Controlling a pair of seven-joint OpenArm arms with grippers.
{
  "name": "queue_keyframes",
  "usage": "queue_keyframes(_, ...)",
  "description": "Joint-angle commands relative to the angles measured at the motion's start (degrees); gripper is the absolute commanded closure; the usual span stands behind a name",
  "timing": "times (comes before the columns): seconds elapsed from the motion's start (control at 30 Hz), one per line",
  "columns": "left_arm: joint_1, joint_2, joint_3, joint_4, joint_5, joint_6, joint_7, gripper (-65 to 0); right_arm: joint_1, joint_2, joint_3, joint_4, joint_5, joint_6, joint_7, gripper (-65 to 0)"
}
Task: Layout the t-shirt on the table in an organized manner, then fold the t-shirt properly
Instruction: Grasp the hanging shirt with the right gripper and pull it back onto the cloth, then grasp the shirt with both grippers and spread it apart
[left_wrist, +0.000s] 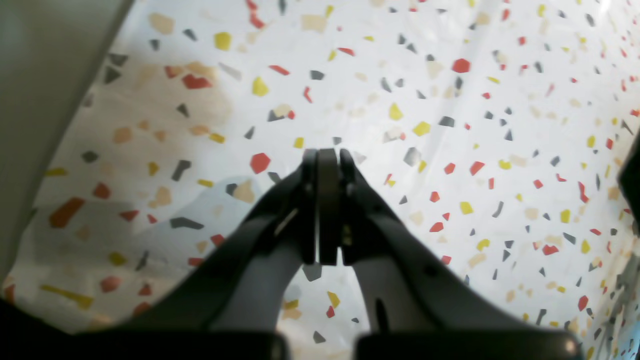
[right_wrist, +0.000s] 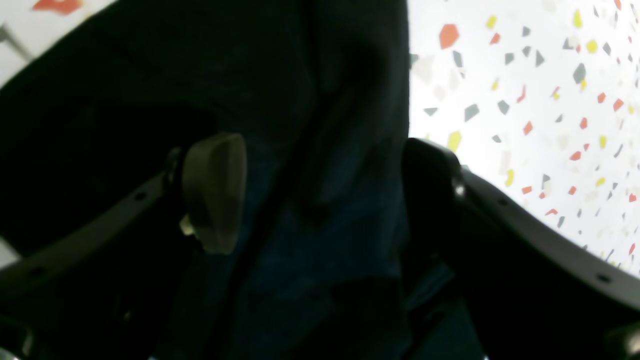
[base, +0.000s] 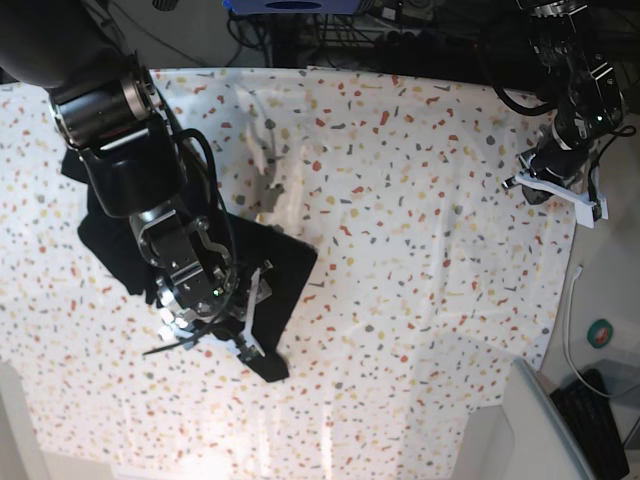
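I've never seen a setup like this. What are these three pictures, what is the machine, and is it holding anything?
This is a robot with two arms. The base view looks down on the table, covered in a white speckled cloth. The other two pictures come from cameras on each wrist, looking along the jaws.

A black t-shirt lies bunched on the table. The right gripper hangs over it with its jaws apart and dark cloth between them; it has not closed on the cloth. The left gripper is off by the far edge, jaws shut and holding nothing.

one black t-shirt (base: 270, 275). one speckled table (base: 420, 250). two robot arms, each with one gripper: left (left_wrist: 327, 165), right (right_wrist: 320, 195).
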Motion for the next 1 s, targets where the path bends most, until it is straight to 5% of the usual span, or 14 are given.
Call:
queue_keyframes(0.0, -0.2, -0.6, -0.1, 0.8, -0.4, -0.3, -0.9, 0.0, 2.7, -0.3, 0.2, -0.5, -0.3, -1.1, 1.8, -45.0)
queue_keyframes(0.1, 0.5, -0.6, -0.1, 1.0, -0.4, -0.3, -0.9, 0.0, 3.5, 0.0, 0.2, -3.2, -0.3, -2.2, 4.8, -36.0)
queue_keyframes(0.23, 0.7, -0.6, -0.1, 0.8, -0.4, -0.3, -1.0, 0.0, 3.4, 0.2, 0.2, -3.2, -0.2, -2.1, 7.7, -2.4)
queue_keyframes(0.27, 0.7, -0.6, -0.1, 0.8, -0.2, -0.3, -1.0, 0.0, 3.4, 0.1, 0.2, -3.1, -0.2, -2.1, 7.7, 0.0)
queue_keyframes(0.5, 0.7, -0.6, -0.1, 0.7, -0.3, -0.3, -1.0, 0.0, 2.0, -0.4, 0.3, -1.2, -0.2, -2.3, 6.7, 0.0)
queue_keyframes(0.73, 0.4, -0.6, -0.1, 0.7, -0.4, -0.4, -1.0, 0.0, -9.1, -0.4, -0.4, 31.5, -0.2, -1.8, -8.0, 0.0)
queue_keyframes(0.97, 0.3, -1.0, -0.2, 1.3, -0.5, -0.5, -1.0, 0.0, -20.6, -0.4, -10.5, 55.6, -0.2, -1.7, -20.7, 0.0)
